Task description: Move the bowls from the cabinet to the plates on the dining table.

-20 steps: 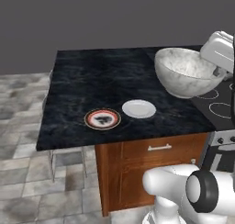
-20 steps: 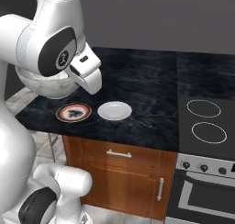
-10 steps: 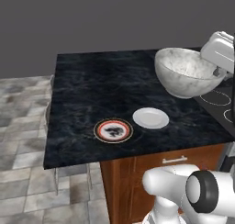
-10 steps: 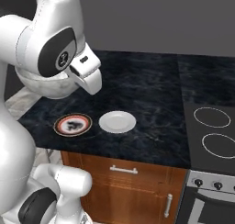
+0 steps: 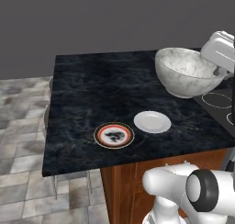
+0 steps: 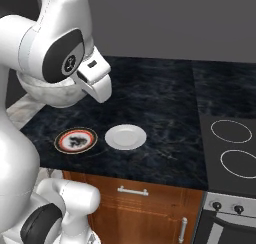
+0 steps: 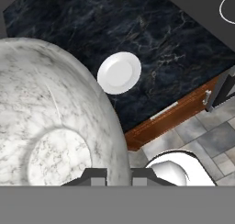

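In the left base view, an orange-red plate [image 5: 114, 135] with a dark rim and dark centre lies at lower centre of the black marble counter [image 5: 87, 94]. Just right of it sits a plain white plate [image 5: 152, 121]. At upper right, a deep white-grey marbled bowl [image 5: 187, 71] hangs above the counter. The claw [image 7: 118, 176] is pinched shut, apparently on the bowl's rim, at the hand view's bottom.

There is 1 marbled bowl [image 5: 186, 71], 2 plates, namely 1 orange-red plate [image 5: 114, 135] and 1 white plate [image 5: 152, 121], and 1 black table [image 5: 92, 90]. There are 2 stove rings [image 6: 231, 131] and 2 drawer handles [image 6: 133, 191] in the right base view.
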Tool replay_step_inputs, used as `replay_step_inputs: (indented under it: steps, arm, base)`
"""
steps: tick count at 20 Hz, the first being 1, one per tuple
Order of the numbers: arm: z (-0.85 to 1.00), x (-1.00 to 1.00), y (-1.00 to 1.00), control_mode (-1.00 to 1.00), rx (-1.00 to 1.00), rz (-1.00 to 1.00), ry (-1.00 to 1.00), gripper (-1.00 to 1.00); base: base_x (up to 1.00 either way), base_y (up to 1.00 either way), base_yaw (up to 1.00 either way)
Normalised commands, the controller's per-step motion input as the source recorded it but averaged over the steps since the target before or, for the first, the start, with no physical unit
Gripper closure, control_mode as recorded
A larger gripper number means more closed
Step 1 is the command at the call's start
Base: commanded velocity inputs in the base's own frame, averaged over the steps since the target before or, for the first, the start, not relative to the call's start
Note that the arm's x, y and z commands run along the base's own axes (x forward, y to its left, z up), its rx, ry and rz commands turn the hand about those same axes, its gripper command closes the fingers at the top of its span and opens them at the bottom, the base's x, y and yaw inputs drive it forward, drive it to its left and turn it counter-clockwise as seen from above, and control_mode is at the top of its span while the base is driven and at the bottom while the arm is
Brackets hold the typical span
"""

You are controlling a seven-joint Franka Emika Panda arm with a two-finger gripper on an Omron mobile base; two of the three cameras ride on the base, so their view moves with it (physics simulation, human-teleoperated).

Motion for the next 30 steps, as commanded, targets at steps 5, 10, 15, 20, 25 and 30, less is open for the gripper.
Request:
replay_step_inputs:
  steps: [5,10,15,20,25,30]
  arm:
    - [0.0,0.0,0.0,1.0,0.0,0.0,0.0,1.0]
    - [0.0,0.0,0.0,1.0,0.0,0.0,0.0,1.0]
    - [0.0,0.0,0.01,-1.0,0.0,0.0,0.0,1.0]
    - [-0.01,0.1,0.01,-1.0,0.0,0.0,0.01,1.0]
    - [-0.12,0.17,0.0,-1.0,-0.03,0.0,0.03,1.0]
    - [-0.17,0.14,0.0,-1.0,-0.04,0.0,0.03,1.0]
  base:
    - [0.0,0.0,0.0]
    - [0.0,0.0,0.0]
    - [0.0,0.0,0.0]
    - [0.0,0.0,0.0]
    - [0.0,0.0,0.0]
    - [0.0,0.0,0.0]
